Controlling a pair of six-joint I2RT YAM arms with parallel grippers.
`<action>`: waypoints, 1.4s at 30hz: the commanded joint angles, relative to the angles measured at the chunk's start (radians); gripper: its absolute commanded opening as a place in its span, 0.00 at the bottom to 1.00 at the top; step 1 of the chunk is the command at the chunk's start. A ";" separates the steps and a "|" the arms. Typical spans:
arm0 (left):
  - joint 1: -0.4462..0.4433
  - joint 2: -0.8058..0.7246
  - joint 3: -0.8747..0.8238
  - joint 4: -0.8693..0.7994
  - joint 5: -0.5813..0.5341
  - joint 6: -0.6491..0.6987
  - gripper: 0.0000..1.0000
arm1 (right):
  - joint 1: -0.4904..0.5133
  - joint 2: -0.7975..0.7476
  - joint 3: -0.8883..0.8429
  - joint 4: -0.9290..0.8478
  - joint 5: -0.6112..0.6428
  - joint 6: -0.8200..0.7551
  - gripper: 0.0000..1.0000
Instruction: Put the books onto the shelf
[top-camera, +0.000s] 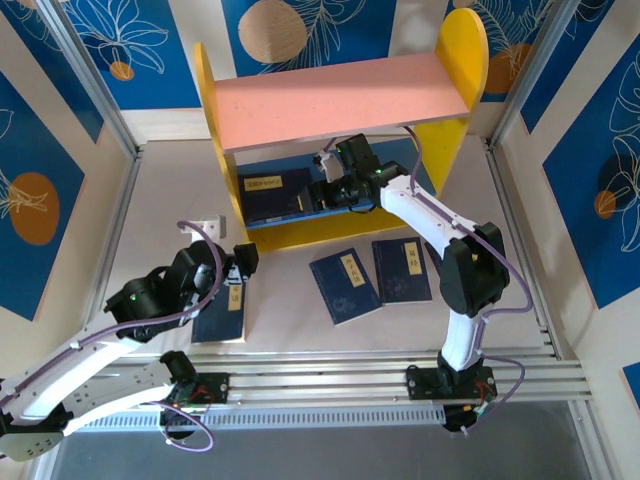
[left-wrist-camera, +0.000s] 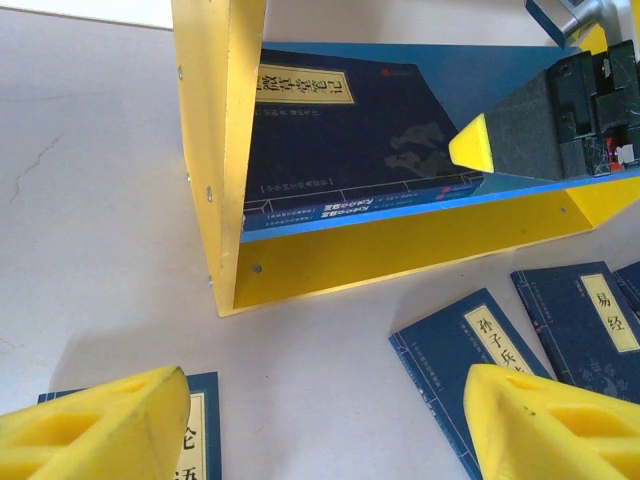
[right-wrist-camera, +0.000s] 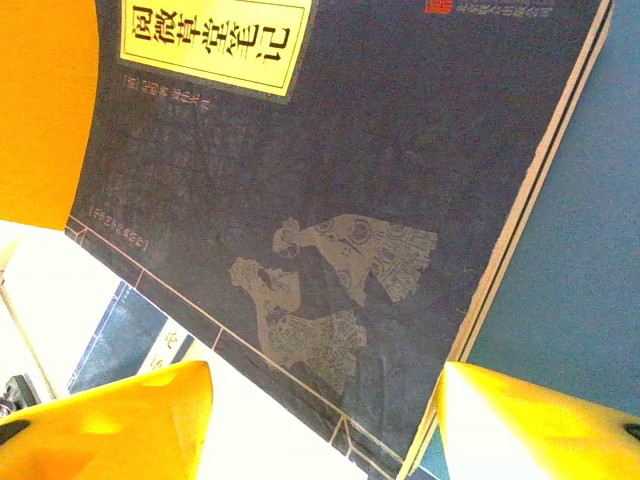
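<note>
Top external: shelf (top-camera: 340, 95) sits upper centre, one navy book (top-camera: 272, 193) flat on its blue lower board (right-wrist-camera: 590, 200), tucked toward the frame-left side panel (left-wrist-camera: 220, 150), prob. to leave room for the rest. Right gripper (top-camera: 328, 192) reaches in under the pink board at that book's right edge. Right wrist cam shows its yellow fingers (right-wrist-camera: 110, 420) spread wide w/ nothing pinched; reads as the placing step nearly done. Left gripper (top-camera: 243, 262) hangs over a 2nd book (top-camera: 222, 318) lower left, jaws apart, not gripping. Middle book (top-camera: 345, 286) & right book (top-camera: 402, 270) lie side by side on the table (top-camera: 290, 325). In the way: low pink board, plus right arm filling the shelf mouth.
</note>
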 joint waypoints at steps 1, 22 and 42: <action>0.007 -0.012 -0.008 0.003 0.003 0.004 0.73 | 0.030 0.016 0.039 0.045 -0.066 0.005 0.61; 0.008 0.004 -0.055 -0.038 0.035 -0.015 0.74 | -0.030 -0.140 -0.032 0.006 0.012 -0.034 0.62; 0.008 0.236 -0.387 0.427 0.368 -0.250 0.73 | -0.030 -0.429 -0.758 0.109 0.227 0.173 0.61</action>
